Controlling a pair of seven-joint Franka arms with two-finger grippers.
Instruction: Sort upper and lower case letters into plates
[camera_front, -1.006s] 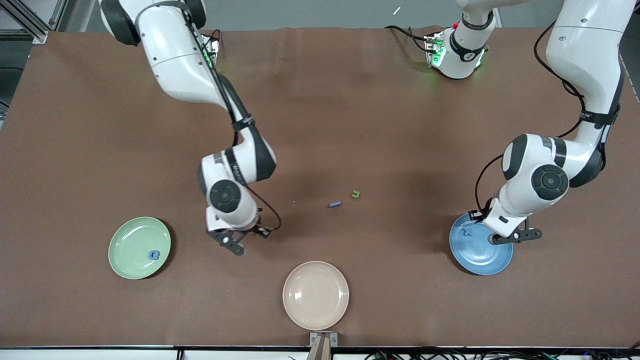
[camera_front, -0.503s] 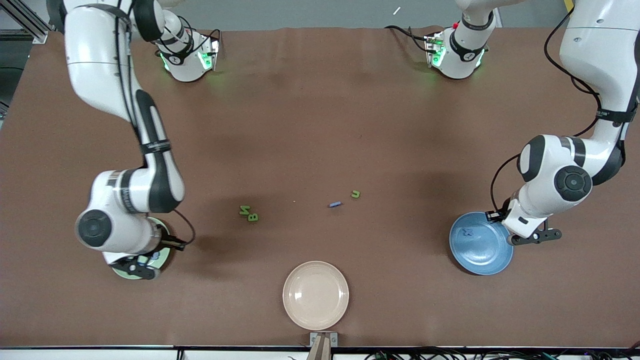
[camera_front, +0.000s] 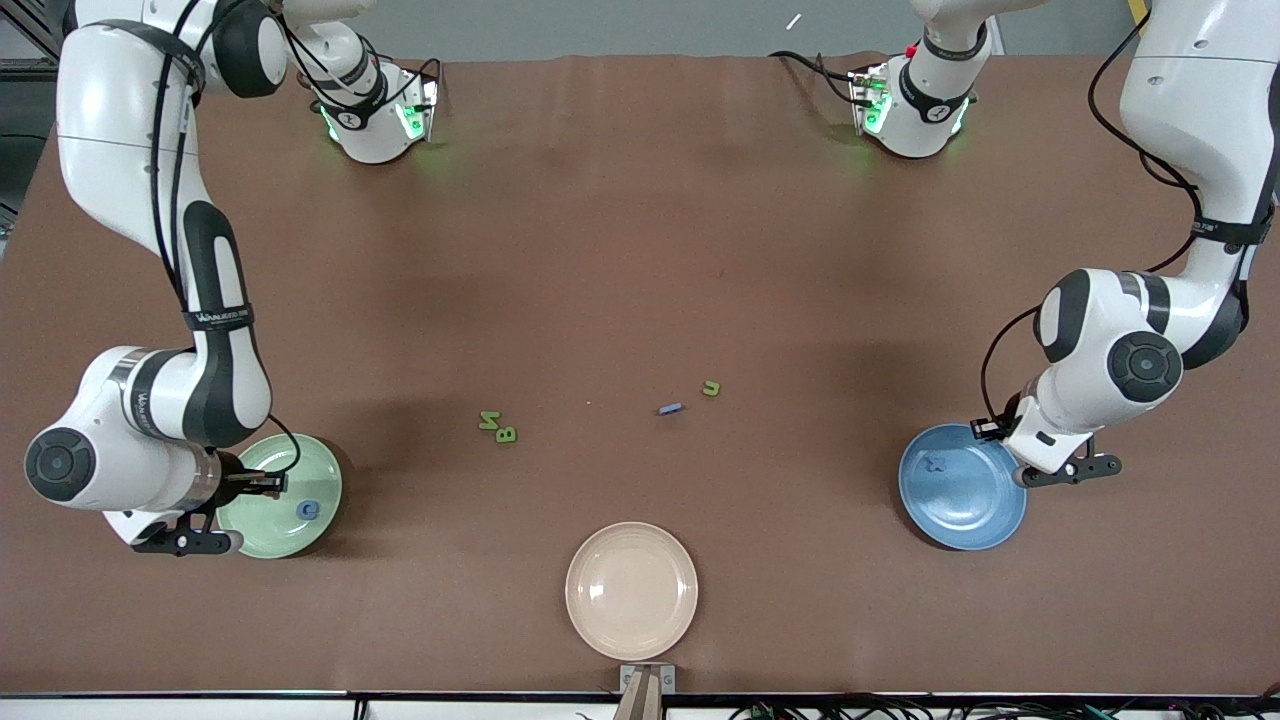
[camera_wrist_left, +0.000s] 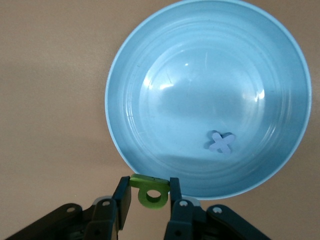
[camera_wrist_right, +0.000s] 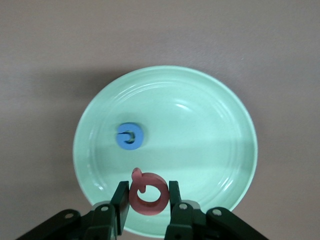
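Two grippers clamped: right gripper (camera_wrist_right: 146, 197) on flat red Q (camera_wrist_right: 146, 193), left gripper (camera_wrist_left: 148, 192) on green p (camera_wrist_left: 150, 192).

The table (camera_front: 640, 250) is covered in plain brown. Three plates lie on it: a pale green plate (camera_front: 330, 470), a blue plate (camera_front: 960, 520) and a cream-beige plate (camera_front: 631, 590), all unpatterned with faint concentric rings. A blue G (camera_wrist_right: 131, 136) lies on the pale green plate, and a pale lilac-blue x (camera_wrist_left: 221, 142) on the blue plate. A red Q (camera_wrist_right: 148, 194) sits between black fingers (camera_wrist_right: 120, 202), a green p (camera_wrist_left: 150, 192) between another black pair (camera_wrist_left: 121, 200). On the brown surface lie a green M (camera_front: 488, 420), a green B (camera_front: 507, 434), a green u (camera_front: 711, 388) and a blue l (camera_front: 670, 408). The arms (camera_front: 150, 200) are white with black joints and glowing green lights at their bases.
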